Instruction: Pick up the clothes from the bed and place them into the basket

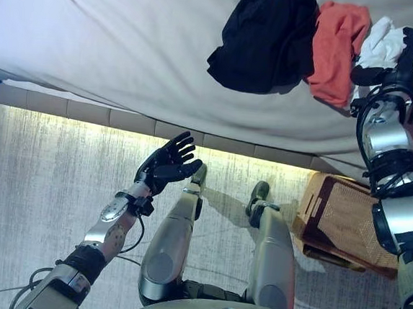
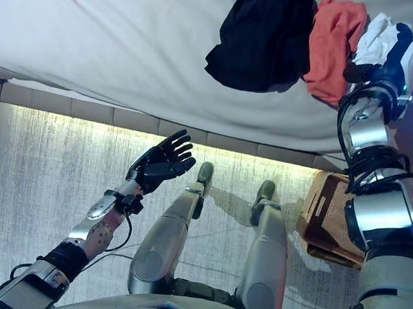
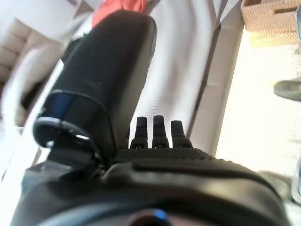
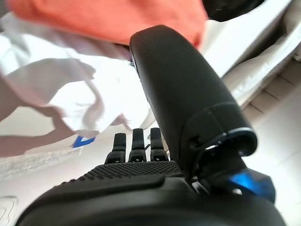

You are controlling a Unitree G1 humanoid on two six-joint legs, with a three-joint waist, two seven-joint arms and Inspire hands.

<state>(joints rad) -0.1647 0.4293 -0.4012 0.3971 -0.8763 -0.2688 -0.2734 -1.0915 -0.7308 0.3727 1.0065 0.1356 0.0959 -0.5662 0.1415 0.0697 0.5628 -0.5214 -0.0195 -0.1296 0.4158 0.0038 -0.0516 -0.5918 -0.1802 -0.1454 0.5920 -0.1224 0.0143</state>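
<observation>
Left eye view shows, lowest in the frame, the left hand (image 1: 168, 163) raised palm-up over the floor at centre left, fingers spread and holding nothing. At lower right the woven basket (image 1: 341, 223) sits on the pale carpet (image 1: 45, 184), just beside the foot of the bed (image 1: 129, 46). Higher up, at the upper right, the right hand (image 1: 411, 53) has reached the clothes: in its wrist view the fingers are straight and the thumb stands out above the white garment (image 4: 70, 84), with no cloth pinched between them. I'd judge this the reach before a first grasp; the next move calls for closing round the white garment. Beyond it lie the orange garment (image 1: 337, 46) and the black garment (image 1: 267, 37), touching one another on the grey sheet along the top of the frame.
</observation>
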